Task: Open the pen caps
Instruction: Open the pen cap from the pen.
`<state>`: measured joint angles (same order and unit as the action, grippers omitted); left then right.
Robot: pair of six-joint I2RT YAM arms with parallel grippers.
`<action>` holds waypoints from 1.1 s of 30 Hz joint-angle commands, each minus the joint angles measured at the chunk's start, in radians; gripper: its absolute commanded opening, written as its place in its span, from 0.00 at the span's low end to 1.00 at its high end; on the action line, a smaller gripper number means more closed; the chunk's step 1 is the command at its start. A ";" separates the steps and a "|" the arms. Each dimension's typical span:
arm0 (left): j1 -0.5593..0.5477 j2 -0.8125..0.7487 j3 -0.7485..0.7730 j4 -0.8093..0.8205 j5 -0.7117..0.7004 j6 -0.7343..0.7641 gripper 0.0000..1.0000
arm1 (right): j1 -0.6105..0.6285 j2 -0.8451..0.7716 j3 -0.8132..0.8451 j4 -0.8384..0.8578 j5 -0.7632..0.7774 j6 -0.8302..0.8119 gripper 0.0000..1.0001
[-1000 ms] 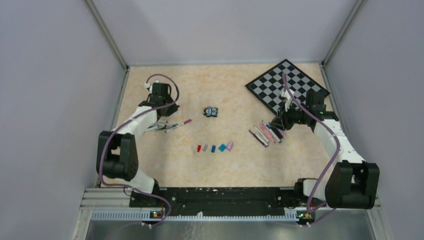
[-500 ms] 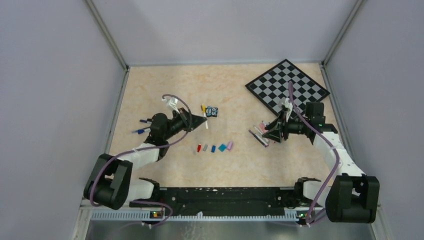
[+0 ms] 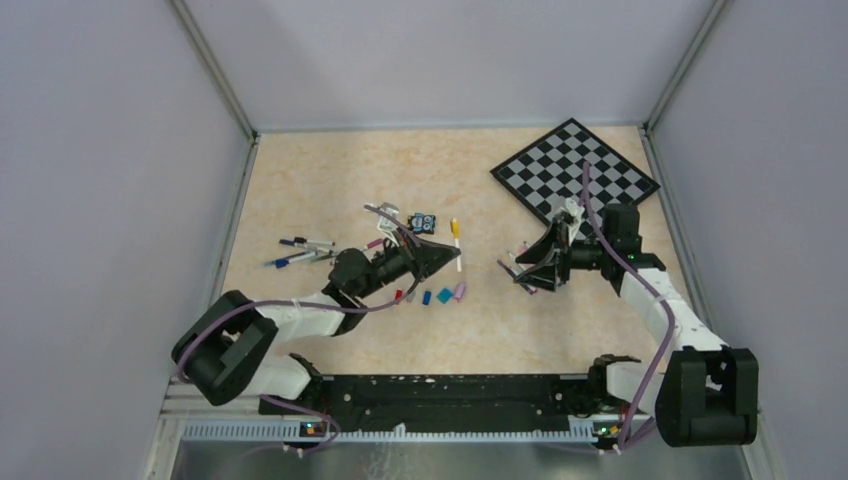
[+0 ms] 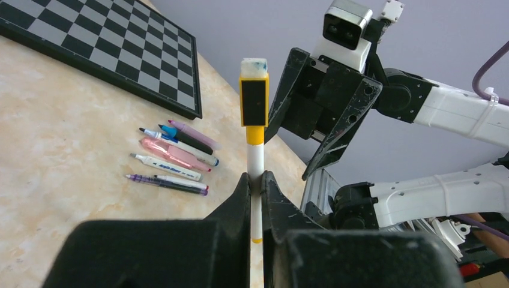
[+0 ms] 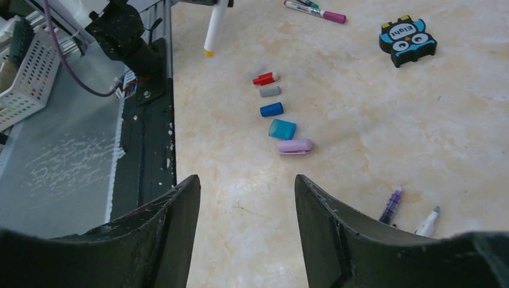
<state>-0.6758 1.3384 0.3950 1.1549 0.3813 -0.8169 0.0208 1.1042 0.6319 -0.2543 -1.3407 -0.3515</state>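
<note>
My left gripper (image 4: 256, 179) is shut on a white pen (image 4: 256, 157), which stands up between the jaws with its yellow cap (image 4: 254, 108) on top. In the top view this pen (image 3: 457, 245) hangs over the middle of the table. My right gripper (image 5: 246, 180) is open and holds nothing. It faces the capped end from a short way off to the right (image 3: 522, 268). Loose pen caps lie in a row below: red (image 5: 265, 78), grey (image 5: 269, 91), blue (image 5: 271, 109), teal (image 5: 282, 128) and lilac (image 5: 295, 146).
Several uncapped pens (image 4: 174, 156) lie under the right gripper. More pens (image 3: 300, 250) lie at the left. A chessboard (image 3: 575, 170) fills the back right corner. An owl toy block (image 5: 407, 39) sits behind the caps. The rail (image 3: 430, 390) runs along the near edge.
The left arm has swung from the left pens to the table's middle, carrying the yellow-capped pen. The right gripper has opened wider and turned toward it.
</note>
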 commanded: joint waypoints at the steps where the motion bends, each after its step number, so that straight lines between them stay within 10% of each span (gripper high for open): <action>1: -0.073 0.038 0.054 0.101 -0.086 0.057 0.00 | 0.047 0.023 -0.011 0.129 -0.040 0.096 0.60; 25: -0.312 0.260 0.175 0.272 -0.321 0.156 0.00 | 0.179 0.072 -0.092 0.572 0.027 0.536 0.66; 33: -0.327 0.286 0.190 0.282 -0.328 0.157 0.00 | 0.186 0.071 -0.089 0.601 0.049 0.571 0.44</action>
<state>-0.9939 1.6157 0.5541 1.3613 0.0681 -0.6769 0.1982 1.1702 0.5362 0.2783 -1.2976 0.1886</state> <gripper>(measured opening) 0.055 0.507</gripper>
